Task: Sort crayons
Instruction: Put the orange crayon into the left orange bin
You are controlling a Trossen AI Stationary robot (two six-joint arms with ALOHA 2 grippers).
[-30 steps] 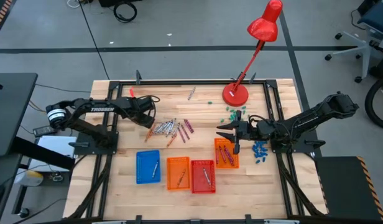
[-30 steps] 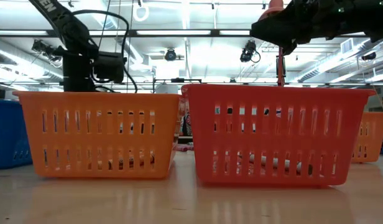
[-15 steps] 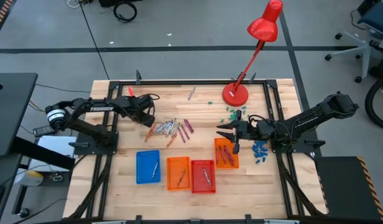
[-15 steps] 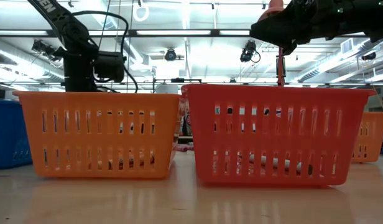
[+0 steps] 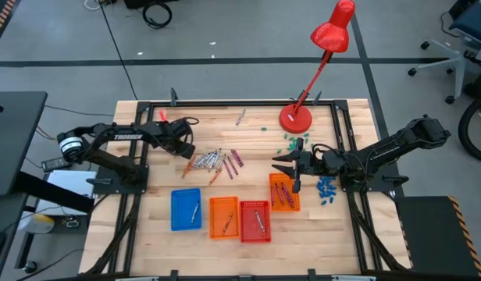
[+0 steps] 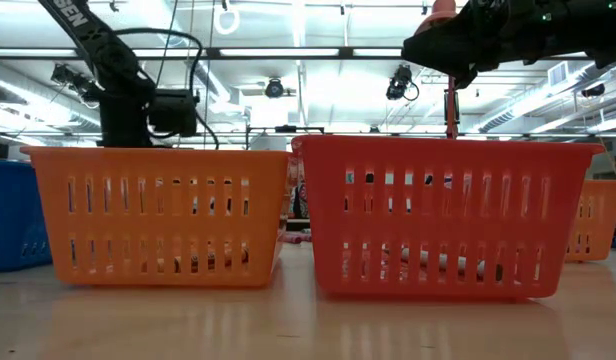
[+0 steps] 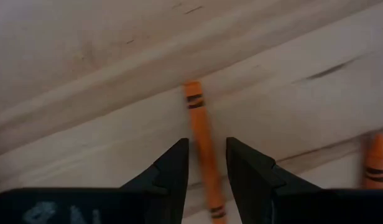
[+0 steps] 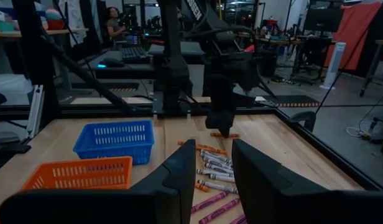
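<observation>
A pile of crayons (image 5: 217, 161), orange, grey-white and magenta, lies on the wooden table. My left gripper (image 5: 186, 152) points down at the pile's left end. It is open, and its fingers stand on either side of one orange crayon (image 7: 201, 137) that lies flat on the wood. My right gripper (image 5: 283, 165) hangs open and empty above the right orange basket (image 5: 284, 193). It points level toward the table's left. Its wrist view shows the pile (image 8: 216, 171) and my left gripper (image 8: 224, 93) beyond its own fingers.
A blue basket (image 5: 186, 209), an orange basket (image 5: 223, 217) and a red basket (image 5: 254, 221) stand in a row near the front, each with crayons inside. A red desk lamp (image 5: 295, 117) stands at the back. Teal bits (image 5: 291, 143) and blue bits (image 5: 326, 190) lie at the right.
My left gripper has shifted slightly toward the table's left edge over the crayon pile. My right gripper has kept still.
</observation>
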